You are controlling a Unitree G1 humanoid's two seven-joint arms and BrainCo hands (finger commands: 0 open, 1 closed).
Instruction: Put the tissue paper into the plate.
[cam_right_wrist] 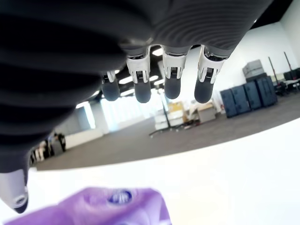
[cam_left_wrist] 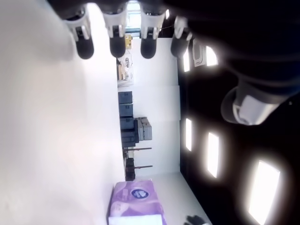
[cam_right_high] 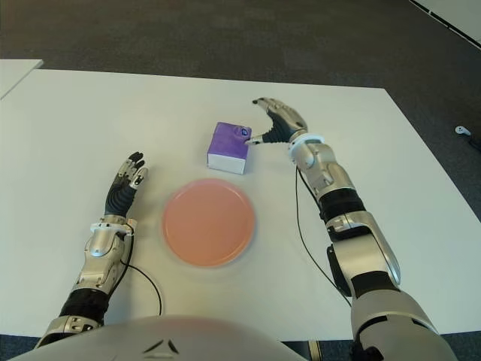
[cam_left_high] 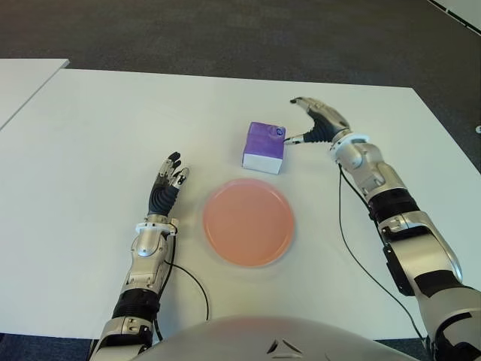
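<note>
Purple and boxy, the tissue pack (cam_left_high: 264, 147) sits on the white counter (cam_left_high: 90, 128) just beside the right hand (cam_left_high: 316, 120), on its thumb side, and not yet gripped. That hand is spread wide: the four fingers (cam_right_wrist: 171, 87) arch above and past the pack's far edge, while the thumb tip (cam_left_high: 294, 139) shows at the middle of the pack's right edge, touching it or nearly so. The pink plate (cam_left_high: 248, 222) lies nearer the robot than the hand, just beyond the pack's near face and apart from it.

The step in hand looks like the reach before the grasp. To do it well, the right hand should drop lower so fingers and thumb straddle the pack across opposite side walls, not pinch a corner. The pack is likely soft, so a squeeze near its middle should hold better than one at an edge, which may tip it. Close evenly, lift clear of the counter, then carry toward the robot and set it down at the plate's centre rather than on the rim.

The left hand (cam_left_high: 167, 184), fingers loosely extended and holding nothing, shows beside the plate on its left.
</note>
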